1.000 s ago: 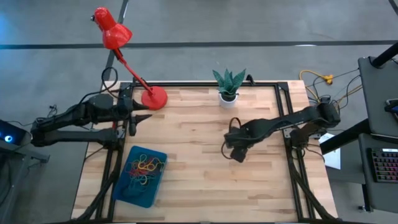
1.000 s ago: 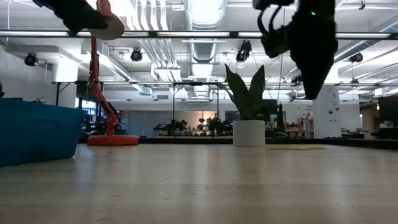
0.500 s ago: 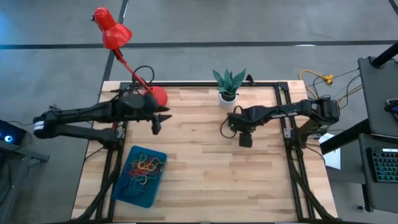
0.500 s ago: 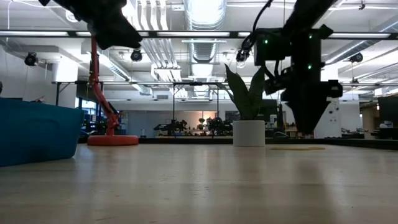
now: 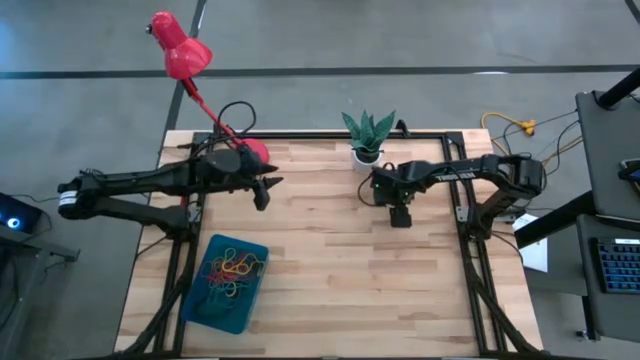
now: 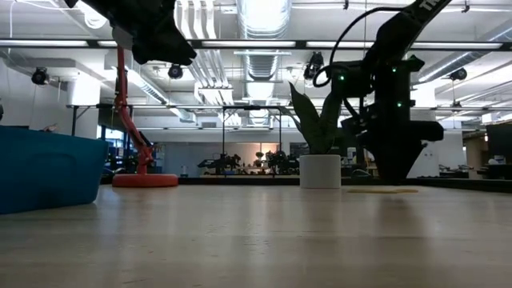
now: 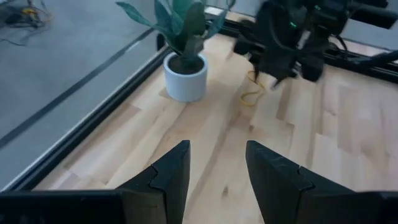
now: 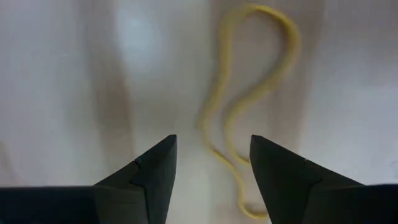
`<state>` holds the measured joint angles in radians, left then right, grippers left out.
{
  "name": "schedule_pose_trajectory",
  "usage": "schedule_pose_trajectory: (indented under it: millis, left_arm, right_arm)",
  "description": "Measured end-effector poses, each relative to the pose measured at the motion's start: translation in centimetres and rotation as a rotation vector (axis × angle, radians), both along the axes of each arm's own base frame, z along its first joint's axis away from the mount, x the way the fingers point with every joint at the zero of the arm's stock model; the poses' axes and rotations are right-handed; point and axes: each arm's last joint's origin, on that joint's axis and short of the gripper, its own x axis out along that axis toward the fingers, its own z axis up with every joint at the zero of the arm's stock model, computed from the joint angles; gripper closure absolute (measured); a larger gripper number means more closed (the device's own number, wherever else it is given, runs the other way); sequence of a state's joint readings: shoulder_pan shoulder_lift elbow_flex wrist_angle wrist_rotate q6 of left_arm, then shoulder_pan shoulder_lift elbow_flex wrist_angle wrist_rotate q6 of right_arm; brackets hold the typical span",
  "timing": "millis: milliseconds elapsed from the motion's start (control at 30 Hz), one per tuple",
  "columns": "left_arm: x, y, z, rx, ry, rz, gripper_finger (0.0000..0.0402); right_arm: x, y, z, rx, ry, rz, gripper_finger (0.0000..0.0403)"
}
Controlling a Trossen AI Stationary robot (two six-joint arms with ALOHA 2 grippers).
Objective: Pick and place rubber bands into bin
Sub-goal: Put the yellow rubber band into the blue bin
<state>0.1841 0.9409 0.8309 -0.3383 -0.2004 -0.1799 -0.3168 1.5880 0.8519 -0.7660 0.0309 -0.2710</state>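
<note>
Right tool low, fingers parted, pointing down; left tool raised, fingers parted.

It was a large open lab: exposed ceiling ducts, grey concrete floor, and a black-framed wooden bench.

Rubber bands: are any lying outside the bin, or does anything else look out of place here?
One yellow rubber band lies loose on the table, near the plant pot, directly under the open right gripper. The rest sit in the bin. The left gripper hangs open near the red lamp. Nothing looks spilled or damaged.
</note>
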Motion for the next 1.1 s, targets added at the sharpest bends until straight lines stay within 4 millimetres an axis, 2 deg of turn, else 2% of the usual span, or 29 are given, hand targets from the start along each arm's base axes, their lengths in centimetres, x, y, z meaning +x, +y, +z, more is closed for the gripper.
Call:
schedule_pose_trajectory:
  millis: [633,767,1100]
  left_arm:
    - [-0.1,0.7,0.1,0.028,-0.004,0.062,0.026]
    - [-0.2,0.8,0.1,0.048,0.004,0.054,0.026]
    - [-0.2,0.7,0.1,0.049,0.004,0.048,0.026]
  right_arm:
    - [0.5,0.0,-2.4,0.07,0.032,0.025,0.0218]
    - [0.6,-0.1,-2.4,0.068,0.021,-0.006,0.0239]
    - [0.6,-0.8,-2.7,0.065,-0.011,-0.037,0.0329]
